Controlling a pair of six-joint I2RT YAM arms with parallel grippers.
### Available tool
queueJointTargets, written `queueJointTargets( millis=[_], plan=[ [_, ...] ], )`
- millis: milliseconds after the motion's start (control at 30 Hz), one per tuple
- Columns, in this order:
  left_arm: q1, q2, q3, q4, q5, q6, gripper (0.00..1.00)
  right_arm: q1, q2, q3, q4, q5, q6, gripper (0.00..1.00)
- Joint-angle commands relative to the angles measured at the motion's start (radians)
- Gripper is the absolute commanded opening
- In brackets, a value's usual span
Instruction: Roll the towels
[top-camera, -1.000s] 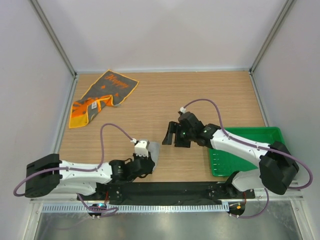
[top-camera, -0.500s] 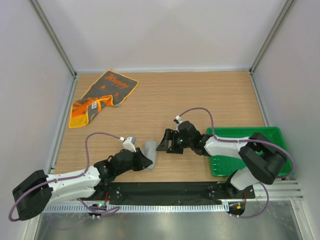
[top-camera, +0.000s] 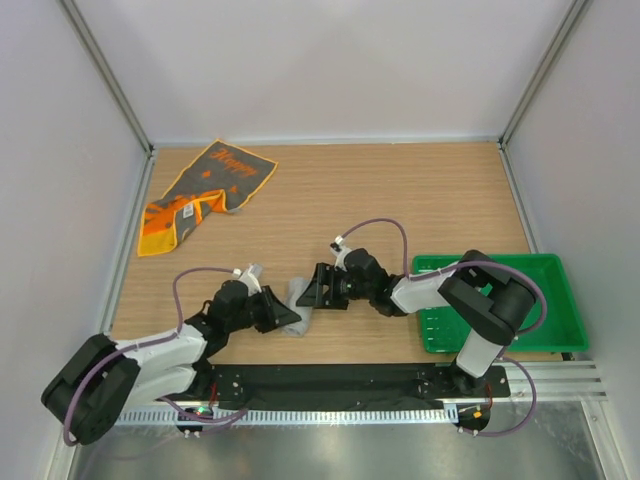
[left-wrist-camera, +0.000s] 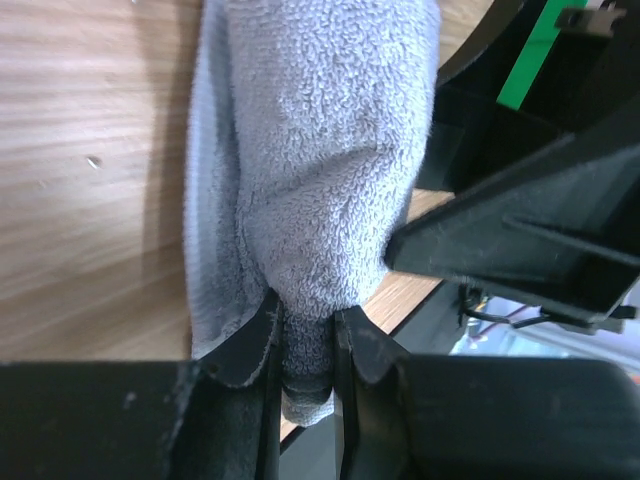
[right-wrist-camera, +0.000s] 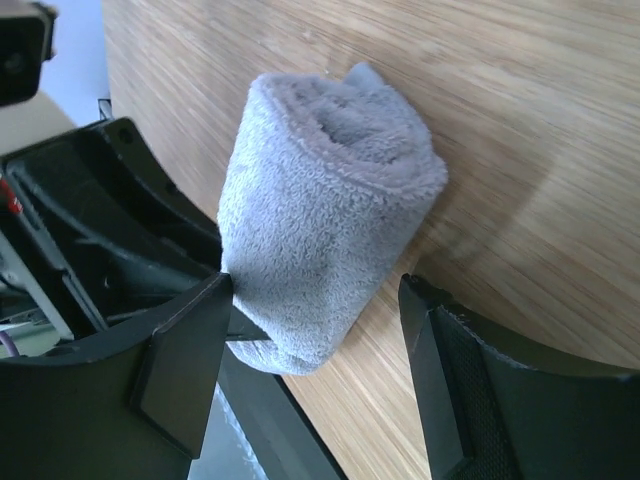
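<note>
One of the two towels looks done: the light grey towel (top-camera: 298, 304) lies as a tight roll on the table (top-camera: 400, 190) near its front edge, between the arms. The dark grey and orange towel (top-camera: 205, 190) lies unrolled at the far left corner, so roughly half the task seems left. The left gripper (left-wrist-camera: 305, 322) is clamped on one end of the roll, pinching cloth. The right gripper (right-wrist-camera: 318, 290) is spread wide, straddling the roll without squeezing it.
</note>
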Motion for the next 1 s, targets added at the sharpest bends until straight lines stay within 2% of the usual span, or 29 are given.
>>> queueJointTargets(
  millis=[0, 233, 400, 600, 700, 867, 900, 967],
  plan=[
    [0.087, 0.109, -0.069, -0.03, 0.141, 0.005, 0.03, 0.013, 0.041, -0.005, 0.064, -0.003, -0.009, 0.74],
    [0.158, 0.258, -0.045, 0.013, 0.213, -0.006, 0.03, 0.013, 0.064, 0.0, 0.077, -0.005, -0.017, 0.72],
    [0.211, 0.321, -0.065, 0.05, 0.244, -0.038, 0.02, 0.021, 0.08, 0.007, 0.071, 0.021, -0.031, 0.63],
    [0.219, 0.387, -0.066, 0.124, 0.279, -0.057, 0.04, 0.022, 0.116, 0.036, 0.098, 0.038, -0.047, 0.56],
    [0.221, 0.417, -0.066, 0.166, 0.296, -0.067, 0.12, 0.025, 0.143, 0.07, 0.1, 0.035, -0.047, 0.42],
    [0.219, 0.41, -0.068, 0.191, 0.308, -0.055, 0.26, 0.028, 0.125, 0.118, 0.058, 0.044, -0.054, 0.05],
    [0.219, 0.378, -0.065, 0.155, 0.296, -0.044, 0.34, 0.027, 0.117, 0.143, 0.008, 0.05, -0.069, 0.01],
    [0.219, 0.33, -0.048, 0.106, 0.293, -0.011, 0.41, 0.025, 0.085, 0.171, -0.046, 0.055, -0.092, 0.01]
  ],
)
